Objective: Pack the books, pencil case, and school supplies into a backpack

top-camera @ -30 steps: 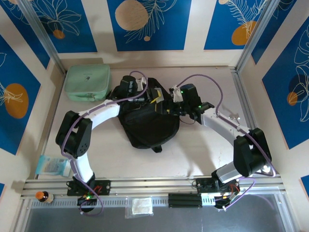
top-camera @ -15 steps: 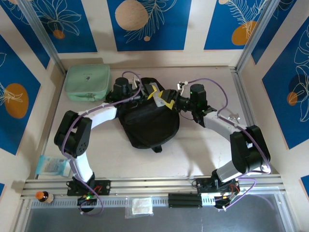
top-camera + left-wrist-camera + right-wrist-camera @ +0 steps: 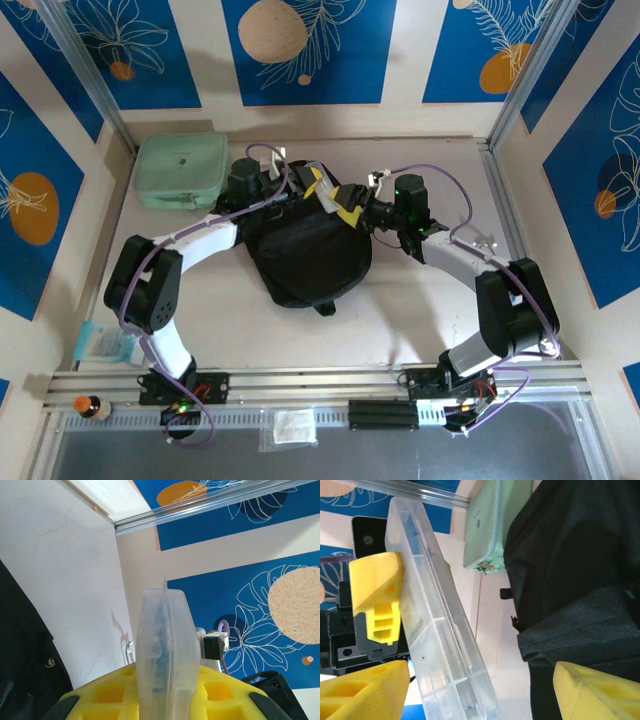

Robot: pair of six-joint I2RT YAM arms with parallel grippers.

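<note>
From above, the black backpack (image 3: pixel 305 255) lies in the middle of the table (image 3: pixel 400 310), with both arms reaching to its far end. The left hand (image 3: pixel 318 186) is closed narrow on the clear plastic piece (image 3: pixel 325 188), which it holds above the backpack's top edge. The right hand (image 3: pixel 350 211) faces it, just beside the piece. A mint green case (image 3: pixel 180 170) sits at the far left, apart from the backpack, and a light blue packet (image 3: pixel 108 342) lies near the left arm's base. In the left wrist view, the left hand (image 3: pixel 165 692) pinches the clear plastic piece (image 3: pixel 165 630) edge-on between its yellow fingers (image 3: pixel 107 695); the piece stands upright, with the backpack (image 3: pixel 20 645) dark at the left. In the right wrist view, the right hand (image 3: pixel 480 680) stands wide, its fingers (image 3: pixel 365 692) well apart and gripping nothing. The clear plastic piece (image 3: pixel 435 620) runs slantwise between them, held higher up by a left-hand finger (image 3: pixel 375 600). The backpack (image 3: pixel 570 580) lies at the right and the mint green case (image 3: pixel 487 525) beyond it.
</note>
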